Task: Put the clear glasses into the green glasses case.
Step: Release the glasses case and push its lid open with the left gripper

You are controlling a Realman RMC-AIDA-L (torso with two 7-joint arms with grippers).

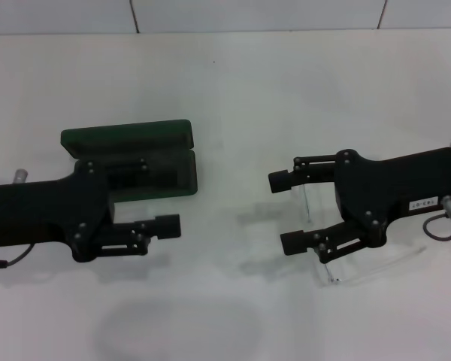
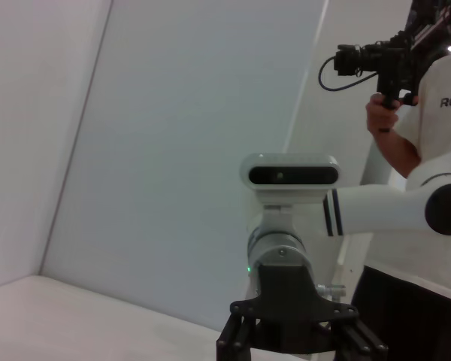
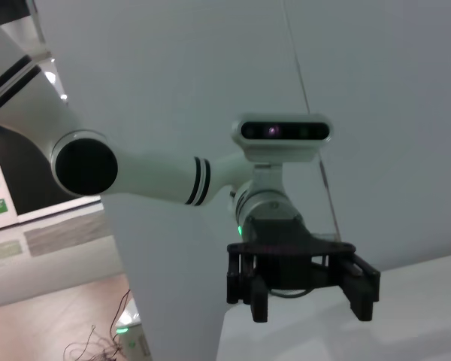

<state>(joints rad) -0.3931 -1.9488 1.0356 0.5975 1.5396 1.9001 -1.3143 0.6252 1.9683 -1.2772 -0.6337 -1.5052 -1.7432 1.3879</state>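
Note:
The green glasses case (image 1: 169, 137) lies open at the left of the white table, its lid laid back toward the far side. My left gripper (image 1: 164, 199) is open over the case's near part; one finger is above the dark lining and the other (image 1: 161, 226) is off its front edge. The clear glasses (image 1: 338, 275) lie on the table at the right, mostly under my right gripper (image 1: 286, 212), which is open with its fingers pointing toward the case. The right wrist view shows my left gripper (image 3: 304, 297) from the front, jaws spread and empty.
Bare white table (image 1: 233, 90) stretches between and behind the two arms. The left wrist view shows my right arm's wrist camera (image 2: 289, 173) and a person holding a camera (image 2: 376, 64) behind it. A wall edge runs along the table's far side.

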